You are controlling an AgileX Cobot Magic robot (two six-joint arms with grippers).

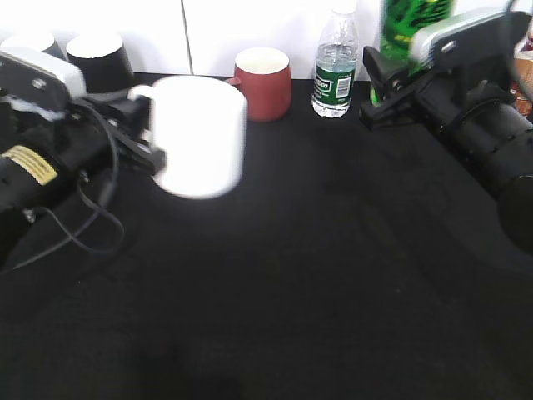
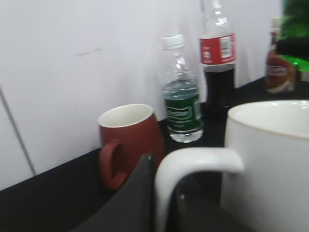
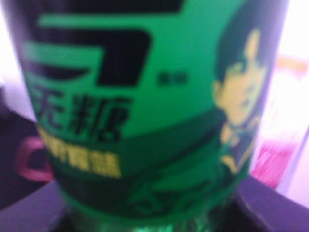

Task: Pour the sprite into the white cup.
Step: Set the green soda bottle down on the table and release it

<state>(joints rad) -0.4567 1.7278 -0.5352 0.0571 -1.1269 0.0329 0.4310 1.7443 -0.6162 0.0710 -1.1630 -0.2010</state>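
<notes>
**White mug lifted at left, green bottle gripped at right**

The plain glossy white ceramic mug (image 1: 200, 137) is seen raised off the black table (image 1: 316, 275), held by its loop handle. The left gripper (image 1: 143, 146) is clamped on that handle; in the left wrist view one dark finger (image 2: 140, 193) is pressed beside the handle's white loop, and the mug's (image 2: 270, 164) open rim faces upward. The mug is blurred in the exterior view.

A red-brown ceramic mug (image 1: 265, 82) with a pale interior stands at the back of the table and serves as the landmark. The white mug is located in front of it and to its left. Just to the right of the red-brown mug, a small clear plastic water bottle (image 1: 335, 67) with a dark green label is stood upright. Further right of the landmark, the tall translucent bright-green plastic bottle (image 1: 412, 25) is held by the right gripper (image 1: 391, 87), whose black fingers are closed around its body. In the right wrist view the bottle's green label (image 3: 145, 106) fills the frame. A dark cola bottle (image 2: 218, 63) with a red label is visible behind the water bottle in the left wrist view.
</notes>
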